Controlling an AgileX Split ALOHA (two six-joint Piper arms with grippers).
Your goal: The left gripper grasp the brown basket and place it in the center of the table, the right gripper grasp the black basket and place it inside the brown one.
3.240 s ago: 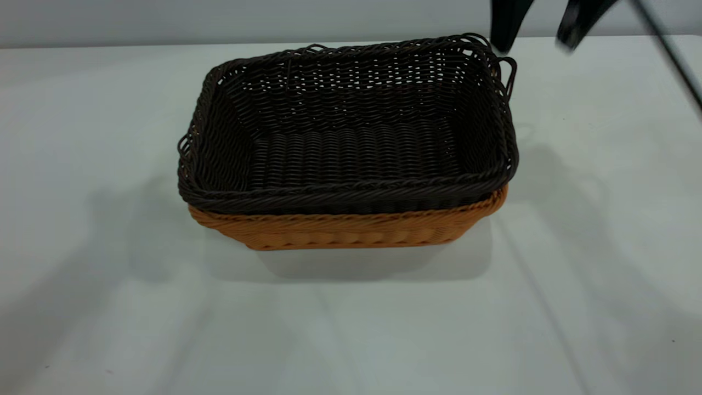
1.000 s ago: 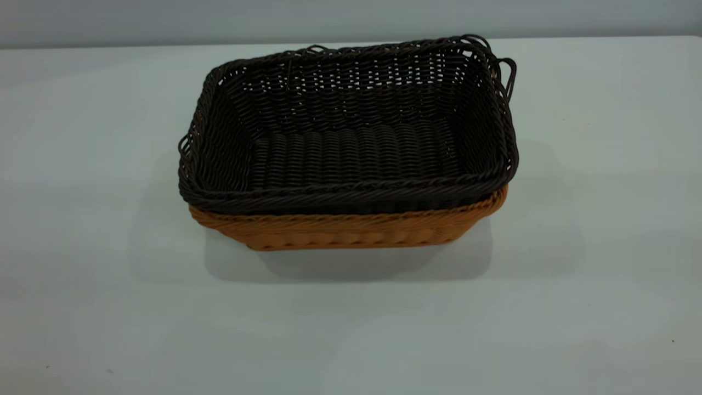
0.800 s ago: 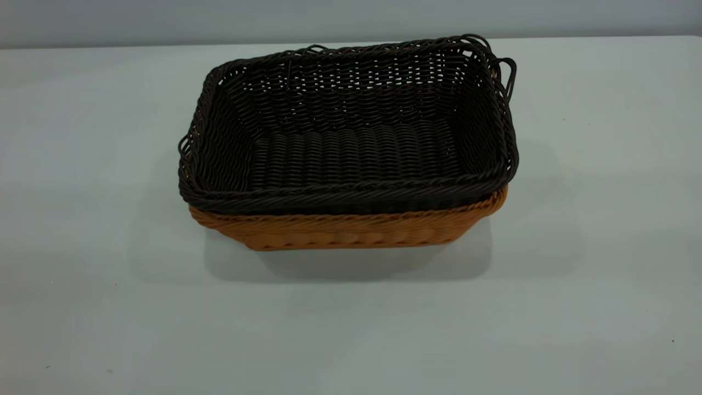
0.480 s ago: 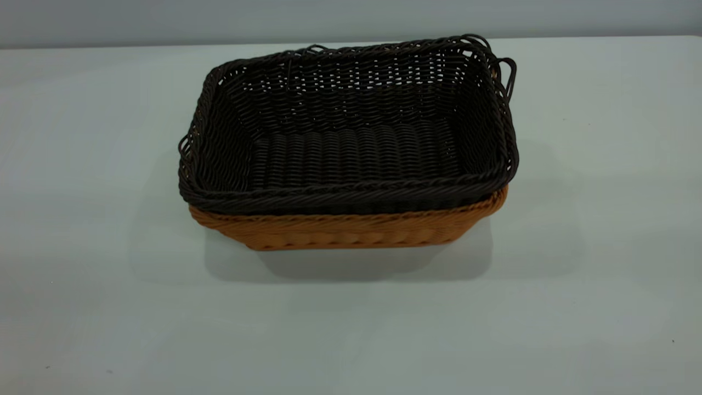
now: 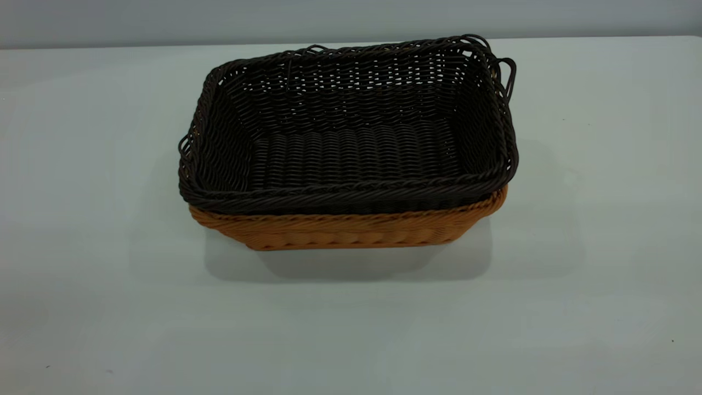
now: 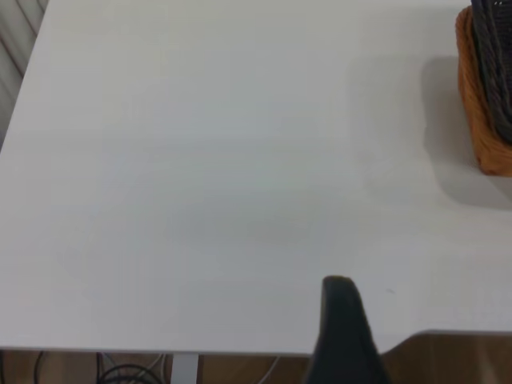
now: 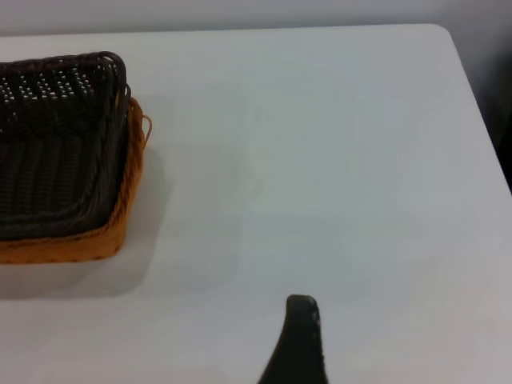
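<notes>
In the exterior view, the black basket sat nested inside the brown basket mid-table; no arm showed. Left wrist view: the left gripper hung well apart, state unclear. Right wrist view: likewise the right gripper. The task looked complete

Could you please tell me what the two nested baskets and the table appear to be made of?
The black basket and the brown basket look like woven wicker or plastic rattan: round strands, braided rims, a slight sheen. The table seems smooth, matte, pale laminate; its core is not visible.
</notes>
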